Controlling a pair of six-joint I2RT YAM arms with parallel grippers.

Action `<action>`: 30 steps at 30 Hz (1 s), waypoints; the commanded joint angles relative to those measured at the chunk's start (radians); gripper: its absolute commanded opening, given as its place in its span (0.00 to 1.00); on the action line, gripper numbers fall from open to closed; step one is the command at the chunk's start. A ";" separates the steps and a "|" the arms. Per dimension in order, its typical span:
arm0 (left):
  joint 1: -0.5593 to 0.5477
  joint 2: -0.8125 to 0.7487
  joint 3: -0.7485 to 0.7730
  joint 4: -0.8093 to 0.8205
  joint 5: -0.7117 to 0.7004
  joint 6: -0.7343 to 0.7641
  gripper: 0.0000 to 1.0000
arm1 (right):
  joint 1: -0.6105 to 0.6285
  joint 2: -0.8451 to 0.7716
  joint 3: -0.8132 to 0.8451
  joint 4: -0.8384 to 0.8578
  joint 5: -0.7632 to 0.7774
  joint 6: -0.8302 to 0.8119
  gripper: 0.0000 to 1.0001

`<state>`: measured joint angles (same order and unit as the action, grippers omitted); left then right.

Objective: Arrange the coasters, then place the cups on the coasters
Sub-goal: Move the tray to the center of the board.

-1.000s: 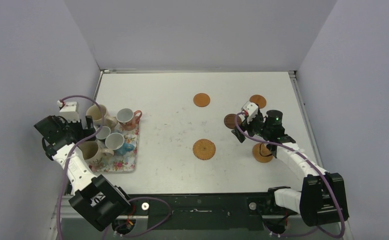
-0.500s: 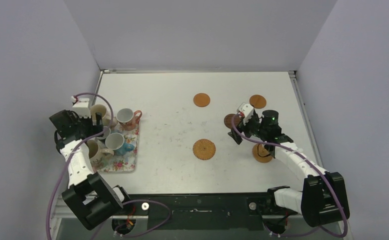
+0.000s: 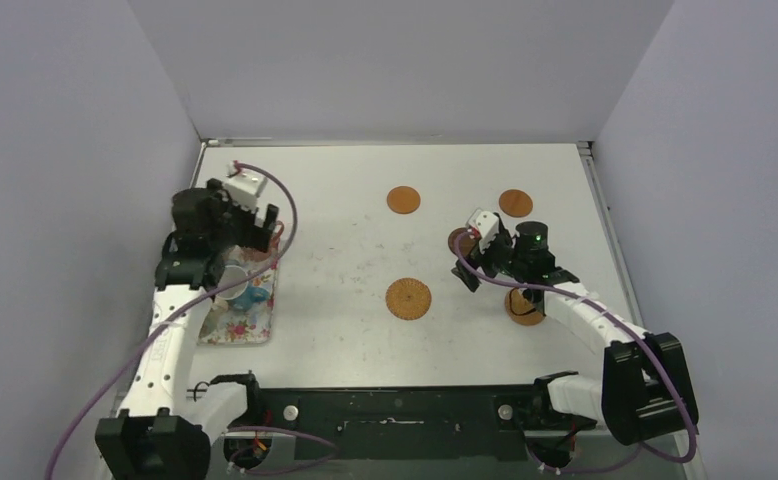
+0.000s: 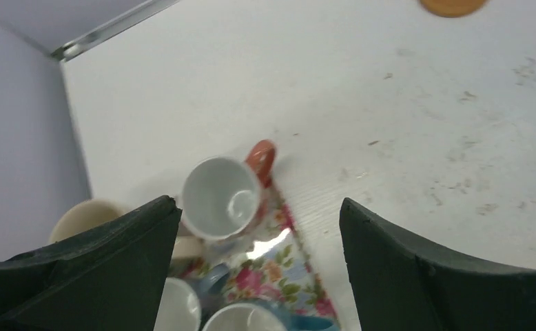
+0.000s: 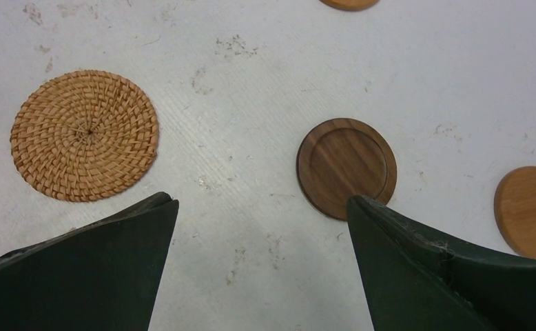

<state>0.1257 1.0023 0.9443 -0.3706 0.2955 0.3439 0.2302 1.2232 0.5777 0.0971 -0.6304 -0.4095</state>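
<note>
Left gripper [image 4: 258,205]: jaws spread wide, nothing between them. It hangs over the far end of the floral tray [image 3: 242,326], at the left side of the table [image 3: 345,180]. From the left wrist view we see the salmon-pink cup [image 4: 222,197] upright just beside the left finger, its handle pointing out over the tray's edge. A cream cup [image 4: 86,214] stands beyond that finger, partly hidden. Nearer on the tray are a small grey cup [image 4: 178,305] and a light blue cup [image 4: 248,318], both cut off by the frame edge.

Right gripper [image 5: 262,201]: released, jaws wide, empty, above bare table. The dark brown coaster [image 5: 346,167] lies flat just ahead of the right finger, a woven coaster [image 5: 85,134] ahead of the left finger.

From above we count two smooth tan coasters [image 3: 402,199] [image 3: 515,203] toward the far side. A second woven coaster [image 3: 525,306] lies partly under the right arm. All coasters lie apart from one another, none carrying a cup.
</note>
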 commanded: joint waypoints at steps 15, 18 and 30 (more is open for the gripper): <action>-0.460 0.457 -0.040 0.211 -0.620 -0.206 0.59 | 0.005 0.078 -0.032 0.102 0.030 -0.072 1.00; -0.463 0.464 -0.074 0.223 -0.669 -0.247 0.60 | 0.004 0.075 -0.035 0.103 0.032 -0.078 1.00; -0.417 0.519 -0.068 0.128 -0.670 -0.329 0.61 | 0.005 0.068 -0.039 0.099 0.025 -0.087 1.00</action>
<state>-0.3244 1.5097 0.8623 -0.2306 -0.3782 0.0544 0.2306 1.3090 0.5415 0.1436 -0.5903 -0.4828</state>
